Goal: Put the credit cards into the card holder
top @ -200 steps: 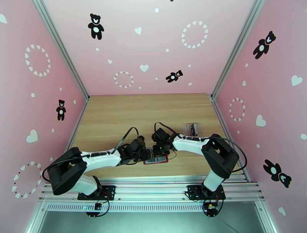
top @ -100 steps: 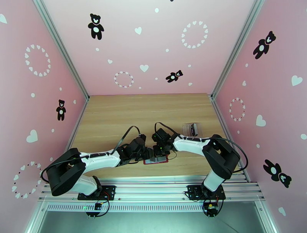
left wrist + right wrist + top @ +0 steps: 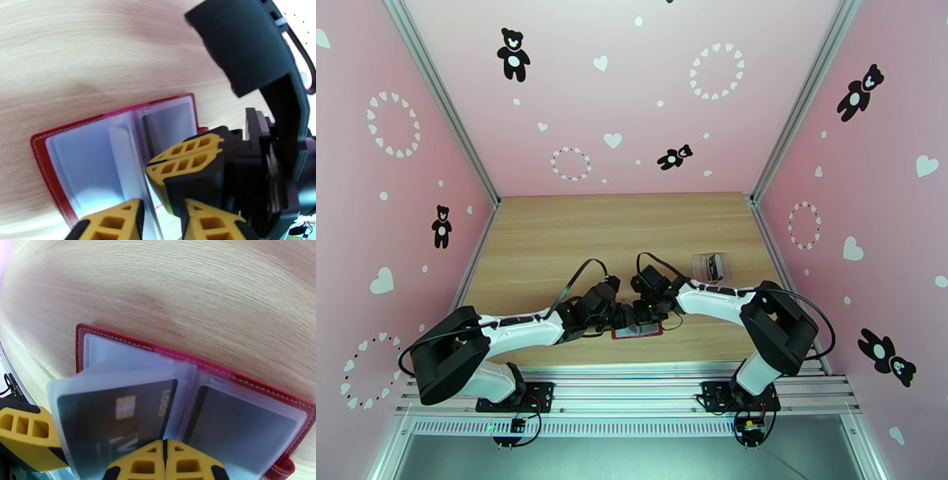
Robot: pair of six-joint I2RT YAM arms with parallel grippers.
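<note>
Top view: card holder [image 3: 652, 331] lies open, flat on the table [image 3: 577, 237], close to the near edge and about midway left to right. Both grippers meet right over it, the left gripper [image 3: 626, 316] from the left and the right gripper [image 3: 642, 314] from the right. A clear pouch [image 3: 710, 267] sits farther back and to the right, well apart from them.

Right wrist view: card holder [image 3: 114, 334] shows its red stitched border and clear pockets, with the snap tab at the lower right corner. One clear pocket leaf [image 3: 79, 386] stands lifted off the left half, tilted toward the camera. A dark grey card [image 3: 114, 417] with a gold chip and the word "LOGO" shows through this leaf and appears to sit inside it. The right pocket looks dark too; contents unclear. Right gripper [image 3: 165, 443]: fingers pressed together with no gap, tips at the lower edge of the leaf near the fold.

Left wrist view: card holder [image 3: 91, 165] spreads open under both tools. Right gripper [image 3: 158, 165]: closed tips point down at the centre fold. Left gripper [image 3: 162, 203]: fingers stand apart, and a thin clear leaf rises between them. Whether either pad touches that leaf, I cannot tell.
</note>
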